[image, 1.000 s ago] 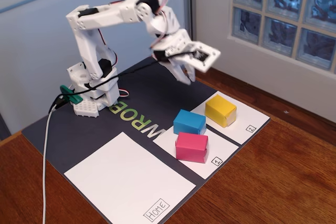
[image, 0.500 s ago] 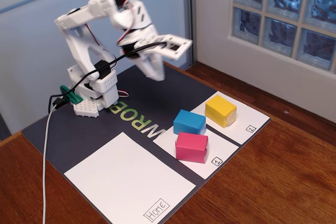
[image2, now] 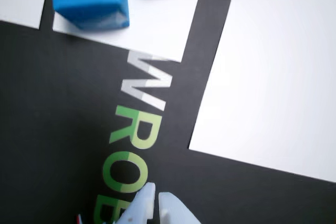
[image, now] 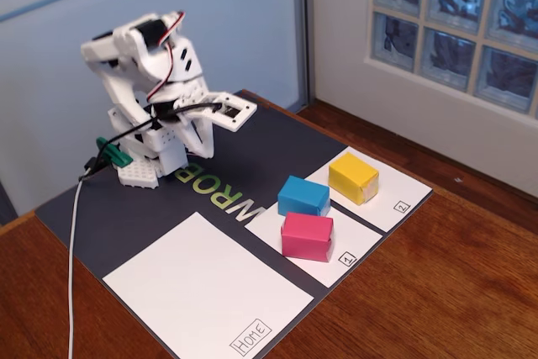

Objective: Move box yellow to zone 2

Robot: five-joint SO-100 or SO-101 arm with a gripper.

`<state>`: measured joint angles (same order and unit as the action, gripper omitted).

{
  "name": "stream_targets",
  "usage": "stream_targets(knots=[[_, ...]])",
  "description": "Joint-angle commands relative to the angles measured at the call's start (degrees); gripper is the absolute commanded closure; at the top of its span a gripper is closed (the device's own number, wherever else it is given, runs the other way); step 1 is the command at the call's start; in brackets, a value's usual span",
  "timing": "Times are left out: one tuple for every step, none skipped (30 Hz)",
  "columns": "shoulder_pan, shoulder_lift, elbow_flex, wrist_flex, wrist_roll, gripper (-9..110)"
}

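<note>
Well clear of gripper [image2: 156,199], yellow box [image: 353,177] lay flat on sheet 2 [image: 395,195], long axis along sheet's length; fingertips nearly touching, empty.

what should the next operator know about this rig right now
Gripper: empty, fingertips together, folded back near the arm base over the dark mat.
Yellow box: resting on the sheet marked 2, apart from the gripper.
Blue box and pink box: on the sheet marked 1.
Done: the yellow box sits in zone 2.
Left: nothing apparent.
</note>
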<state>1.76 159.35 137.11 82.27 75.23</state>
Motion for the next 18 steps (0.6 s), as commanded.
stream_targets(knots=[[1.3, 9.9, 7.7, 0.9, 1.4, 102], [1.8, 11.2, 9.3, 1.1, 2.2, 102], [2.4, 12.2, 11.0, 1.1, 2.5, 102], [2.7, 13.5, 12.7, 0.8, 2.6, 102], [3.0, 15.0, 14.6, 0.4, 3.1, 102], [3.0, 16.6, 16.2, 0.4, 3.9, 102], [2.8, 18.0, 17.5, 0.1, 5.3, 102], [2.5, 19.4, 18.7, 0.0, 6.2, 102], [1.8, 20.5, 19.7, -0.1, 6.9, 102], [1.2, 21.5, 20.6, -0.1, 7.4, 102], [0.5, 22.4, 21.4, -0.1, 7.9, 102], [-0.2, 23.6, 22.4, -0.3, 8.4, 102], [-0.7, 24.8, 23.6, -0.7, 9.1, 102], [-0.9, 26.0, 25.0, -1.3, 9.9, 102], [-0.8, 27.1, 26.5, -1.8, 10.5, 102], [-0.4, 28.0, 28.2, -2.5, 10.6, 102], [0.2, 28.9, 29.9, -3.2, 10.7, 102], [0.5, 29.8, 31.4, -3.6, 11.2, 102]])
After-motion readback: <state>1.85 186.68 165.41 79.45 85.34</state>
